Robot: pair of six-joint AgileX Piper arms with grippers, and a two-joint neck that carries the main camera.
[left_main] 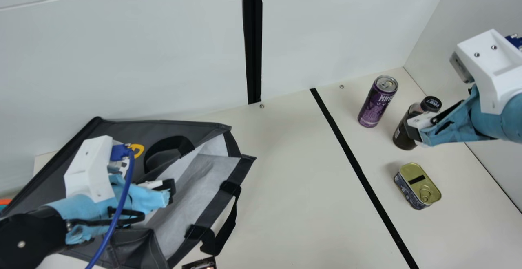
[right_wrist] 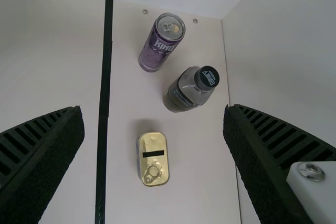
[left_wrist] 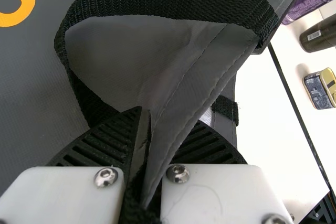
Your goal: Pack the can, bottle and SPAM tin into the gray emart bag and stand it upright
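In the main view my left gripper [left_main: 170, 190] is at the mouth of the gray bag [left_main: 193, 129], which lies on its side with its pale lining showing. The left wrist view has my left gripper [left_wrist: 149, 156] shut on the bag's edge [left_wrist: 197, 90], close to a black handle. My right gripper [left_main: 415, 132] is at the right, in front of part of the dark bottle [left_main: 403, 136]; the right wrist view has this gripper [right_wrist: 153, 124] open, nothing between its fingers. The purple can [left_main: 376, 104] and bottle stand upright. The SPAM tin [left_main: 418, 185] sits nearer the front, its gold lid up.
A black strip [left_main: 359, 171] crosses the table between the bag and the three items. White walls [left_main: 334, 28] rise behind and at the right. A small dark object [left_main: 200, 264] lies at the front edge, near the bag's hanging handle [left_main: 224, 224].
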